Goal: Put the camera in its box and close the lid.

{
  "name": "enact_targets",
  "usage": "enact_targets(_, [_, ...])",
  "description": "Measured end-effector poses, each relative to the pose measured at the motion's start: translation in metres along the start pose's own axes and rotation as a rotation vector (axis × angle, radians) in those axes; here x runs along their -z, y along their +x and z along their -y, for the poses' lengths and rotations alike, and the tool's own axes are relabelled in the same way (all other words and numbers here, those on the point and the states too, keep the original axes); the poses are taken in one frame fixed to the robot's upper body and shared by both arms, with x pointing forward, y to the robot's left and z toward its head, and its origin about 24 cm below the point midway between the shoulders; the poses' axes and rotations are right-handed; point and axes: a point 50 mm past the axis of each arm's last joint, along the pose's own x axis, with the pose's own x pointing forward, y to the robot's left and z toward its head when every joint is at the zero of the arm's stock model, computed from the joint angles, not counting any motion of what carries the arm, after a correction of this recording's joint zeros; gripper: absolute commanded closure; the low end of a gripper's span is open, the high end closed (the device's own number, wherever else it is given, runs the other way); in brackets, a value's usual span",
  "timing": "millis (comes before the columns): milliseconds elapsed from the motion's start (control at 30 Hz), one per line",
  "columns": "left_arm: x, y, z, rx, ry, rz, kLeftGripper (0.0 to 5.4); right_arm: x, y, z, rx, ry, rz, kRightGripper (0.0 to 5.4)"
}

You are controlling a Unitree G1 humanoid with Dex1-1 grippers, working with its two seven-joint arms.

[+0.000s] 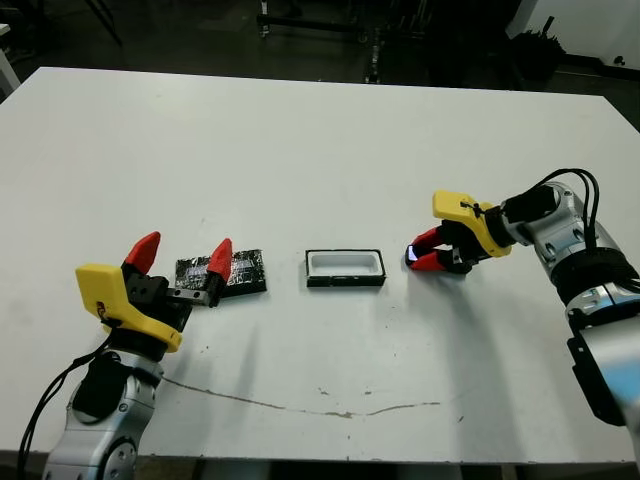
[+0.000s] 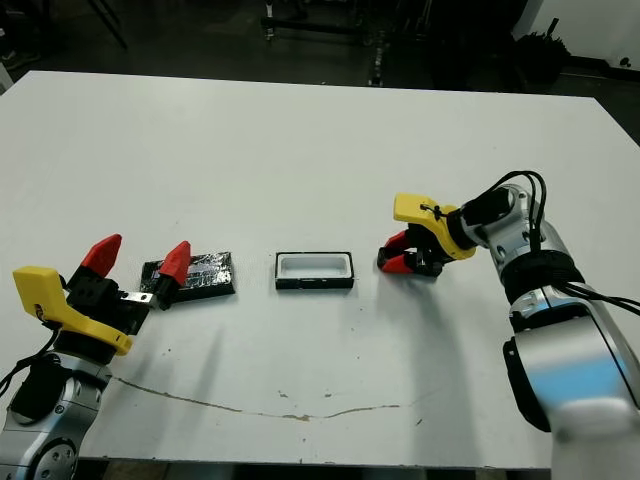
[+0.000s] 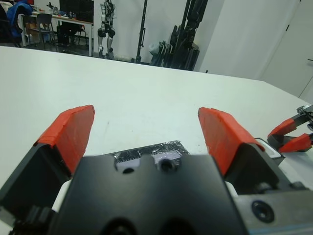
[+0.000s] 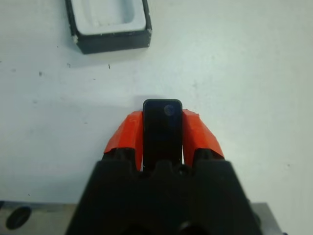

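I see my right gripper (image 1: 422,252) clamped on the camera (image 4: 162,126), low over the desk (image 1: 320,140) just right of the open box (image 1: 345,268); my left gripper (image 1: 182,255) is spread wide above the lid (image 1: 240,270).

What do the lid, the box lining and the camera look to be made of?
Lid: black panel under crinkly, shiny film, judging by broken glints.
Box: matte black walls and a white, soft-looking lining, perhaps foam.
Camera, clamped in the right pincer: smooth glossy black, likely plastic or glass.
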Motion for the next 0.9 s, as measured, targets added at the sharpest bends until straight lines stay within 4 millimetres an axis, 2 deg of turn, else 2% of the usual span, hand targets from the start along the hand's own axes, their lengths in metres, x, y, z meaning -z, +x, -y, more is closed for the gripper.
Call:
enact_targets(233, [0.0,0.0,0.001,-0.002,-0.01,0.004,0.0,0.004,-0.003,0.001,0.053,0.03,0.026,3.74])
enact_targets(367, [0.0,0.0,0.0,-0.005,0.005,0.002,0.0,0.006,-0.01,0.005,0.11,0.141,0.123,3.74])
enact_targets(533, [0.0,0.0,0.0,-0.005,0.006,0.002,0.0,-0.003,-0.029,0.016,0.214,0.268,0.314,3.74])
enact_targets(667, [0.0,0.0,0.001,-0.003,-0.002,0.003,0.0,-0.022,-0.044,0.024,0.223,0.351,0.474,3.74])
enact_targets(800, [0.0,0.0,0.001,-0.003,-0.001,0.003,0.0,-0.051,-0.058,0.031,0.213,0.333,0.58,3.74])
enact_targets(900, [0.0,0.0,0.001,-0.004,0.012,-0.001,0.0,-0.073,-0.06,0.031,0.183,0.307,0.628,3.74])
